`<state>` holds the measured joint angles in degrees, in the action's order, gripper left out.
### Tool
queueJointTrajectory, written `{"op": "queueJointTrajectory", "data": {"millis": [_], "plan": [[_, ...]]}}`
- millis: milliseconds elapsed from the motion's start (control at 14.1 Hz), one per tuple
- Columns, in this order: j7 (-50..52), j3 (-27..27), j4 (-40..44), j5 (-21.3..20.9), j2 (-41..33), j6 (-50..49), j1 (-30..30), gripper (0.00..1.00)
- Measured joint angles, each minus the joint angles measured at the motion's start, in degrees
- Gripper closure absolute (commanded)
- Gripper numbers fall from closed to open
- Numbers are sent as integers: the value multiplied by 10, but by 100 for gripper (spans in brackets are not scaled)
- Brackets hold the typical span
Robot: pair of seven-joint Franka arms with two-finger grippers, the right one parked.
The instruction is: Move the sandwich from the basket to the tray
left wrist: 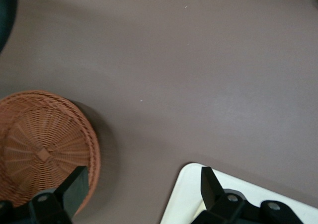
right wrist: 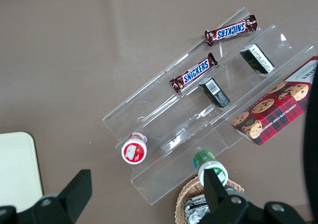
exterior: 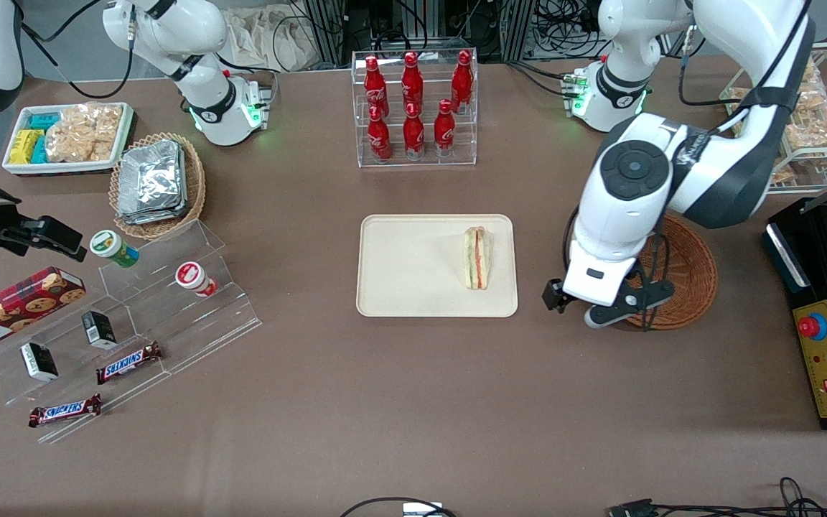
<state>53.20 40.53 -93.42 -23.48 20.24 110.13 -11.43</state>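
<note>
Brown table (exterior: 413,402) — sandwich (exterior: 477,257) on tray (exterior: 399,266); end effector (left wrist: 144,184) open above.

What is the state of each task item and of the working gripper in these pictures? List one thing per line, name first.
sandwich: lying on the tray, near its edge toward the working arm, not held.
tray: flat on the table, holding only the sandwich.
basket: empty, beside the tray.
gripper: open, holding nothing, above the table between basket and tray.
</note>
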Motion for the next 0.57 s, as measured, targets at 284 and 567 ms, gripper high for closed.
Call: {"op": "queueJointTrajectory", "data": {"millis": [284, 567], "plan": [[-109, -3, 3, 44, -32, -36, -39, 0], [-244, -81, 5, 129, -93, -74, -37, 0]]}}
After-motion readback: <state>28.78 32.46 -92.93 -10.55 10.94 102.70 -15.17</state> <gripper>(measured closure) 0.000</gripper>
